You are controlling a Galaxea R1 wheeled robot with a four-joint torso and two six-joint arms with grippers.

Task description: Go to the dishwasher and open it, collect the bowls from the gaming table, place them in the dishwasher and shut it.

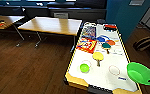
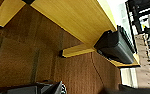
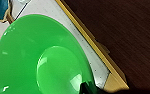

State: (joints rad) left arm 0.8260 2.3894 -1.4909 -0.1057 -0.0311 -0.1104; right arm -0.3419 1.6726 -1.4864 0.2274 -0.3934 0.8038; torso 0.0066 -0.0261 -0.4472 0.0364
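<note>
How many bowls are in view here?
2: a wide green bowl held tilted at the gaming table's near right corner, and a small yellow-green bowl on its near left. Others may be hidden.

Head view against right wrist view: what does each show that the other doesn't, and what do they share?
Head view alone: the small green bowl on the white table, a yellow paddle, most of the colourful game boxes, and two wood-topped tables behind. Right wrist view alone: the inside of the wide green bowl up close, with its deep centre. Shared: that wide bowl at the table's near right edge, the white top and the dark floor.
</note>
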